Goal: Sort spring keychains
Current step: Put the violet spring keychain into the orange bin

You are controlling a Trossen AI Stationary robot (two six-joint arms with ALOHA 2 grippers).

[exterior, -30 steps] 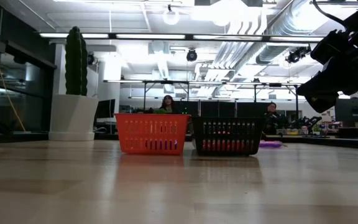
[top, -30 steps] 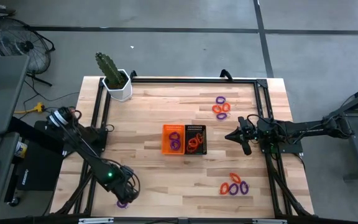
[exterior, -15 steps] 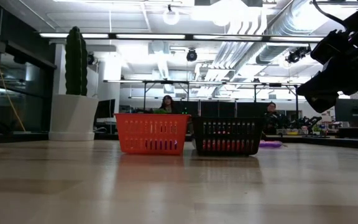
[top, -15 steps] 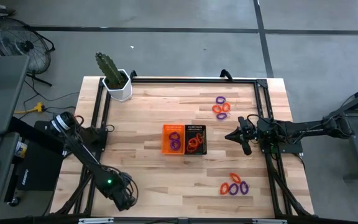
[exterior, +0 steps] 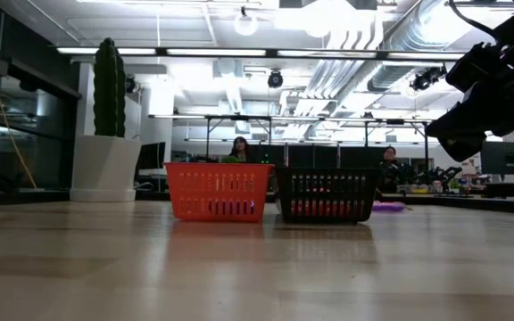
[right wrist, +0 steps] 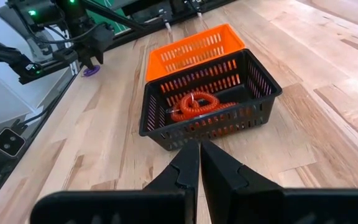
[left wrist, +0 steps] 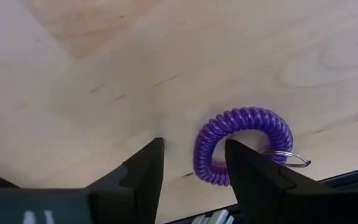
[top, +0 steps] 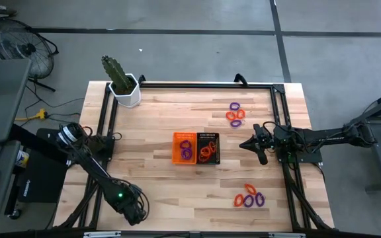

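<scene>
A purple spring keychain [left wrist: 241, 146] lies flat on the wood near the table's near-left corner. My left gripper [left wrist: 191, 146] is open right over it. One finger stands in the loop's hole and the other outside its coil. In the high view the left gripper [top: 134, 213] hides this keychain. My right gripper [top: 253, 144] is shut and hovers right of the bins, facing them [right wrist: 199, 155]. The orange bin [top: 184, 147] holds purple keychains. The black bin [top: 208, 147] holds orange keychains [right wrist: 194, 104]. More keychains lie in two clusters, far right [top: 235, 114] and near right [top: 249, 197]. My left gripper comes down from above with its open fingers on either side of one side of the purple keychain's coil [left wrist: 207, 155]. Whether a finger touches the coil cannot be told. The keychain lies flat on the table.
A potted cactus [top: 123, 82] stands at the far-left corner. A black frame rail [top: 104, 125] runs along the table's left, far and right sides. The two bins sit side by side mid-table [exterior: 219, 191]. Bare wood lies between the bins and the left gripper.
My left gripper has moved toward the table's near edge and now covers the purple keychain, which showed beside it in the high view a second ago. The right arm and the bins have kept still.
</scene>
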